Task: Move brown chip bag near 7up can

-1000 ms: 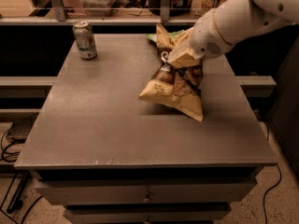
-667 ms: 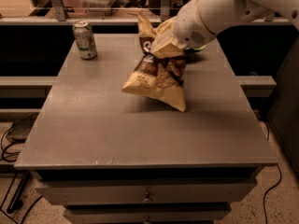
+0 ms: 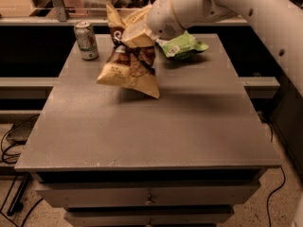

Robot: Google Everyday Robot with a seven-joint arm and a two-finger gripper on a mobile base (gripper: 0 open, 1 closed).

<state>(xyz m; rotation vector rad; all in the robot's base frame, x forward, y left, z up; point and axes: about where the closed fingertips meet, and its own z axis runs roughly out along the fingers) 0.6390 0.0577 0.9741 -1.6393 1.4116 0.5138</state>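
The brown chip bag (image 3: 129, 63) hangs crumpled in the air above the back left part of the grey table (image 3: 156, 126), its pale yellow bottom edge pointing down. My gripper (image 3: 137, 32) is shut on the bag's top, with the white arm reaching in from the upper right. The 7up can (image 3: 86, 40) stands upright at the table's back left corner, a short way left of the bag and apart from it.
A smaller green bag (image 3: 182, 46) lies on the table at the back, right of the gripper. A shelf and railing (image 3: 57, 4) run behind the table. Drawers (image 3: 149, 197) sit under the front edge. Cables (image 3: 12, 145) lie on the floor at left.
The gripper has carried the brown chip bag leftward and toward the back, closer to the 7up can. The green bag behind it has come into view.
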